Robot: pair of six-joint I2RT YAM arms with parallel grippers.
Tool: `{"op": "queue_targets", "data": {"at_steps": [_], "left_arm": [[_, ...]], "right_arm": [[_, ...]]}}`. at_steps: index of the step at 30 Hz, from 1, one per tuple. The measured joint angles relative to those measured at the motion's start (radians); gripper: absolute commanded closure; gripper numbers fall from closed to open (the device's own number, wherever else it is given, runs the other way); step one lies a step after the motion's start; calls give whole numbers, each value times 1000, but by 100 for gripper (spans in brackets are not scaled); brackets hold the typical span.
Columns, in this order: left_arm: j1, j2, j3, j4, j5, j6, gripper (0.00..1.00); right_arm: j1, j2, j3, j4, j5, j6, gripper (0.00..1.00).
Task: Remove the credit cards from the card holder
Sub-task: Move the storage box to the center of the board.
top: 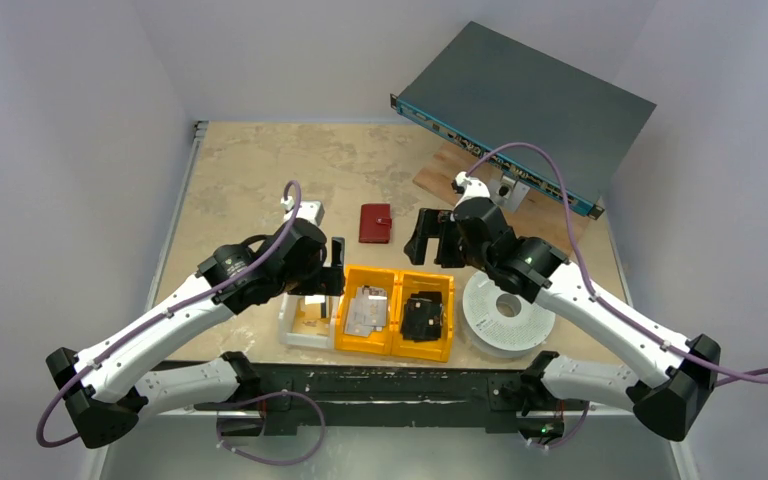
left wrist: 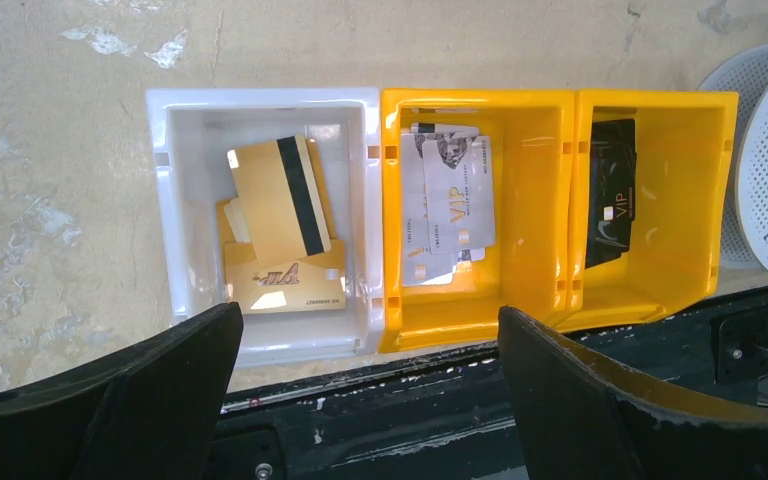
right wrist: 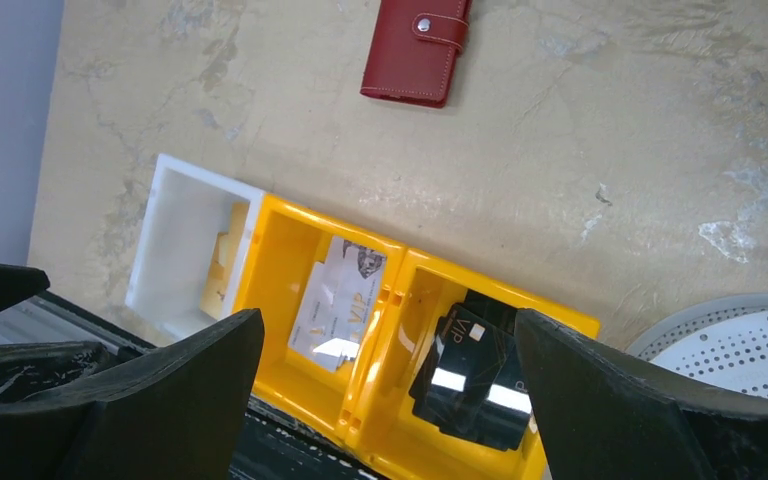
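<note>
Right hand [top: 434, 243] and left hand [top: 333, 268] both hover spread and empty near the bins [top: 397, 300], so I'd bring one down to pin the snapped-shut card holder [top: 375, 223] lying on the desk [top: 260, 170] just beyond them while the other unsnaps it.

Pale walls [top: 60, 150], mottled beige table [top: 260, 170]

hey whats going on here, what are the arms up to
Two arms hang over the table, left gripper and right gripper both open and empty. The card holder lies snapped shut between them, untouched. Gold cards sit in the white bin, silvery and black ones in the yellow bins.
</note>
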Motion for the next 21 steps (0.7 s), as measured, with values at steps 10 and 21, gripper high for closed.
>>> {"op": "queue_targets", "data": {"at_steps": [10,21], "left_arm": [[0,0,9,8,18,1,0],[-2,29,-36,180,184,-31,0]], "right_arm": [[0,-24,0,-9,26,-5,1],[0,-12,8,-32,58,-20,1]]}}
